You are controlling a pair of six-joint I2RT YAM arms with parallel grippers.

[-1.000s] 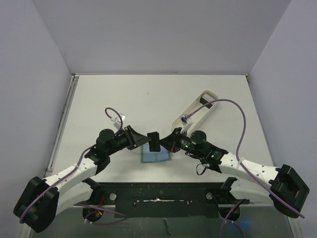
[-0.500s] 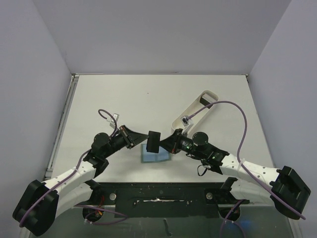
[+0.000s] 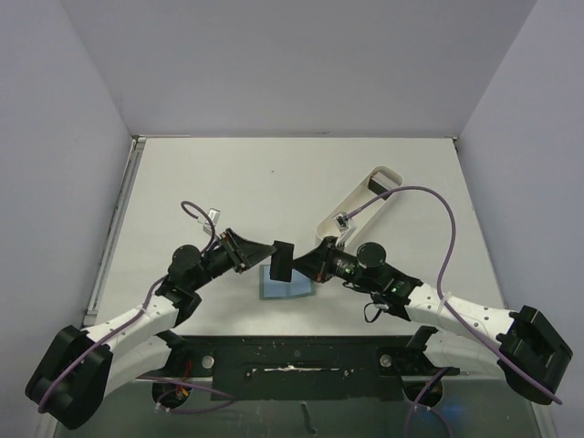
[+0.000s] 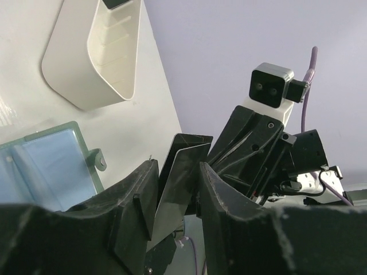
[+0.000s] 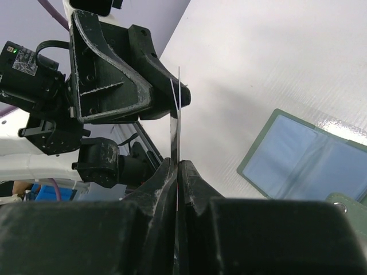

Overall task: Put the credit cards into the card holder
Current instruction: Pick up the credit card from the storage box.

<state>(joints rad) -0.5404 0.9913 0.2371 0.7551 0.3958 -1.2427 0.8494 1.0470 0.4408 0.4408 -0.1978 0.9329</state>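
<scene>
Above the open card holder [image 3: 290,290] at the table's [image 3: 182,182] near edge, the right gripper [image 3: 297,264] pinches upright credit cards [image 3: 282,260] — the left gripper [image 3: 267,248] stands spread around them.

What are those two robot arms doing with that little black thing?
The right gripper is pinching thin black credit cards, which look like two pressed together, upright in the air above the open card holder lying on the table. The left gripper has its fingers either side of them. The pockets that show hold no card yet.
</scene>
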